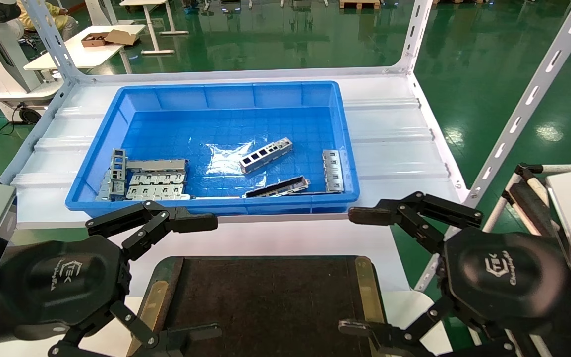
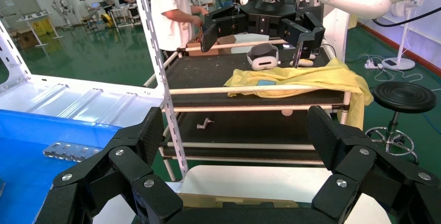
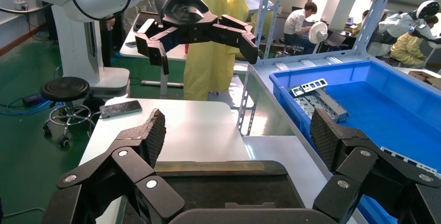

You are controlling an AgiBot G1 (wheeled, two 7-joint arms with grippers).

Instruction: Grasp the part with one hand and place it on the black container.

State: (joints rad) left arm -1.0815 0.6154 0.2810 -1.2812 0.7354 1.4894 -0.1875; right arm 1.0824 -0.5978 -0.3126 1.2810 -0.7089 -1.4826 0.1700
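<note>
The part (image 1: 266, 155) is a slim silver-grey bar with rectangular cutouts. It lies at a slant on the floor of the blue bin (image 1: 98, 144), near the middle. The black container (image 1: 265, 297) is a flat black tray with brass strips, at the front of the table between my two grippers; it also shows in the right wrist view (image 3: 229, 187). My left gripper (image 1: 205, 276) is open and empty over the tray's left edge. My right gripper (image 1: 357, 271) is open and empty over its right edge. Both are well short of the bin.
A darker slim bar (image 1: 277, 188) lies by the bin's front wall. Wider slotted plates are stacked at the bin's left (image 1: 156, 178), and one lies at the right (image 1: 333, 170). White slotted frame posts (image 1: 523, 104) rise at the table corners. A cart (image 2: 260, 109) stands to the right.
</note>
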